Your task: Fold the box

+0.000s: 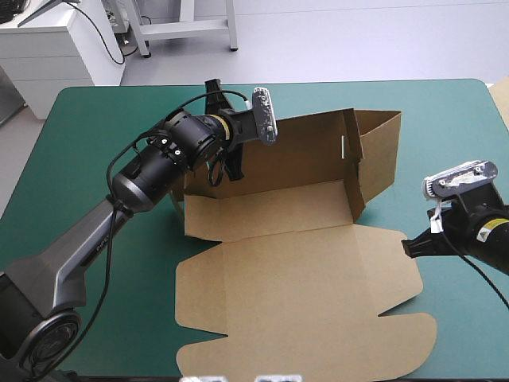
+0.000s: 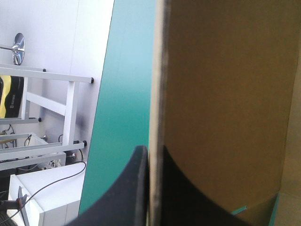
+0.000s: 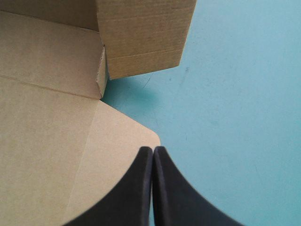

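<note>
The brown box (image 1: 302, 270) lies in the middle of the teal-green table, its lid and front flaps flat toward the near edge. Its back wall (image 1: 302, 151) and right side wall (image 1: 374, 155) stand raised. My left gripper (image 1: 236, 159) is at the back wall's left end. In the left wrist view its black fingers (image 2: 151, 153) are pinched on the board's edge (image 2: 157, 70), one finger on each face. My right gripper (image 1: 407, 247) hovers shut just off the lid's right flap. In the right wrist view its fingertips (image 3: 153, 149) meet beside the flap's rounded corner (image 3: 141, 134), holding nothing.
Bare teal-green cover (image 1: 103, 119) stretches left of the box and along the far edge. More cover (image 3: 235, 94) lies open to the right of the raised side wall (image 3: 141, 33). A pale board edge (image 1: 501, 94) shows at the table's far right corner.
</note>
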You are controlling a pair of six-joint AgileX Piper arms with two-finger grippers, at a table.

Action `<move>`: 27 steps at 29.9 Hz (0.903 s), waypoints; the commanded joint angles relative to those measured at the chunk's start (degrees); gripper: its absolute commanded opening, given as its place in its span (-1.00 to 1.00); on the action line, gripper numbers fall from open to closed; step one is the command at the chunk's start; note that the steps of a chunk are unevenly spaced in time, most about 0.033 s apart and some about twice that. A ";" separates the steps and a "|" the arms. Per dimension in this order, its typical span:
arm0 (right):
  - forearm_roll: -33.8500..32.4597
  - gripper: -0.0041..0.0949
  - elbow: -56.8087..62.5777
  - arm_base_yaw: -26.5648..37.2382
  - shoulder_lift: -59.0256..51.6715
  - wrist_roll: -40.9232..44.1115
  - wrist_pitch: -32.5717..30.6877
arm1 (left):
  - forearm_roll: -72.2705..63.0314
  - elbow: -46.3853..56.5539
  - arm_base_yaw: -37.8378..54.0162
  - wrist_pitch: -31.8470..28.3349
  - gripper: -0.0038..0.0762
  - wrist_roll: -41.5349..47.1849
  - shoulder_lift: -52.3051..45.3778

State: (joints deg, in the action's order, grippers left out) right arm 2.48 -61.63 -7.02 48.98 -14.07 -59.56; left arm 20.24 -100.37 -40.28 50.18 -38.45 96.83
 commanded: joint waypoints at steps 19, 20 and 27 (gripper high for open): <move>3.35 -0.96 -1.68 0.46 -0.06 4.16 9.82 | 27.49 32.09 -0.49 -26.00 -0.92 20.25 -13.86; 4.13 -0.96 -1.81 0.46 0.07 4.16 9.92 | 29.73 32.86 -0.49 -26.38 -0.92 22.07 -13.86; 5.90 -0.96 -3.42 0.46 1.40 4.16 9.80 | 50.53 37.06 -0.49 -29.15 -0.92 40.64 -13.86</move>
State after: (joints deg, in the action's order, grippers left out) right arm 7.63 -62.83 -7.02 50.36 -9.80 -53.45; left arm 64.02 -63.37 -40.72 20.13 -6.21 84.95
